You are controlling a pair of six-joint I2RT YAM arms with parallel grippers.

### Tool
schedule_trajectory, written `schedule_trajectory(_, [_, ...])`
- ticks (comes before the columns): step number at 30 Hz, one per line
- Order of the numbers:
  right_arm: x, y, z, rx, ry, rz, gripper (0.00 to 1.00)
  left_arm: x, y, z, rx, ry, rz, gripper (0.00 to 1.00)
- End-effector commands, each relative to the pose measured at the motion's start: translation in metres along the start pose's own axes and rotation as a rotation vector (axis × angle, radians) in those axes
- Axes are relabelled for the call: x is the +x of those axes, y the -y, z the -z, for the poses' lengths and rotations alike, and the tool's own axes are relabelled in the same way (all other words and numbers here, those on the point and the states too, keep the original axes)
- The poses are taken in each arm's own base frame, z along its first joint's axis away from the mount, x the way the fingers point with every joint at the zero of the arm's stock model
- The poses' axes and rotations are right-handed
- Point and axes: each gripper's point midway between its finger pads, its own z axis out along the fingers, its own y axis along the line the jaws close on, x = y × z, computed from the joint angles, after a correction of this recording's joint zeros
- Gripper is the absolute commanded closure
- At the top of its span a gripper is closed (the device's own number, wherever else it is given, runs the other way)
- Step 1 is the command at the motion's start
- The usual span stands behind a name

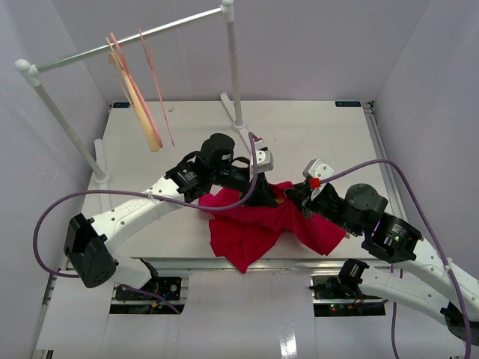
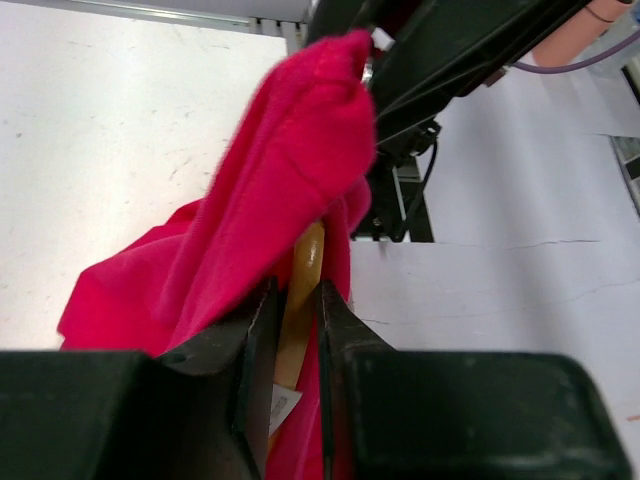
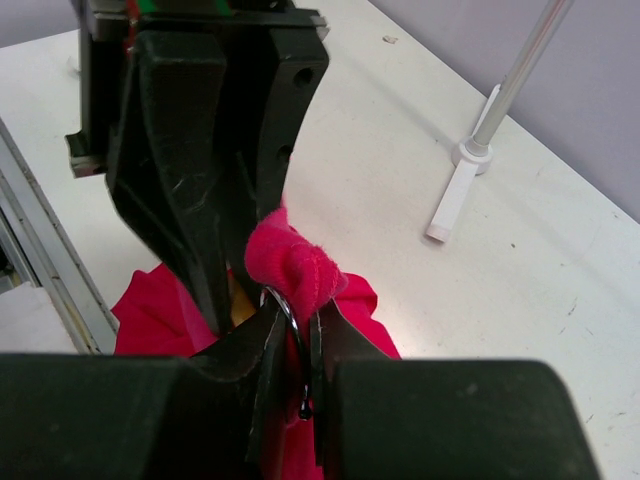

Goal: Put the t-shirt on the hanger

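From my station I see the t-shirt bunched in a red heap at the near middle of the table, its lowest corner reaching the near edge, with both arms meeting right above it. The left gripper has its fingers drawn narrow around a light wooden arm of the hanger, which rises tilted out of the cloth. Red fabric drapes over the top of that wood and hangs down its left side, and a small white label shows low between the fingers. The right gripper comes in from the right and pinches the hanger's silver hook between nearly closed fingers, with a knot of red cloth sitting on top of the hook and touching it (how much of the shirt is truly threaded onto the frame I cannot tell, since most of the hanger is buried). The two grippers are just beside each other. At the far left, well apart from them, a rack carries thin pink hangers and a thick pale wooden hanger.
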Motion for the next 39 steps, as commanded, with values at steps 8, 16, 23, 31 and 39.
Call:
schedule_trajectory(8, [-0.056, 0.008, 0.010, 0.024, 0.192, -0.017, 0.92, 0.004, 0.016, 0.001, 0.043, 0.000, 0.021, 1.00])
schedule_trajectory(16, [-0.016, 0.052, 0.014, 0.298, 0.088, -0.021, 0.92, -0.012, -0.008, 0.034, -0.291, 0.037, 0.081, 1.00])
schedule_trajectory(23, [-0.013, 0.050, 0.024, 0.291, 0.115, -0.061, 0.90, -0.021, -0.024, 0.065, -0.515, 0.060, 0.126, 1.00])
schedule_trajectory(31, [-0.009, 0.022, 0.005, 0.135, 0.086, -0.040, 0.77, -0.020, -0.034, 0.070, -0.584, 0.080, 0.152, 1.00])
schedule_trajectory(39, [-0.012, 0.017, 0.009, 0.106, 0.109, -0.057, 0.74, -0.021, -0.034, 0.075, -0.605, 0.095, 0.146, 1.00])
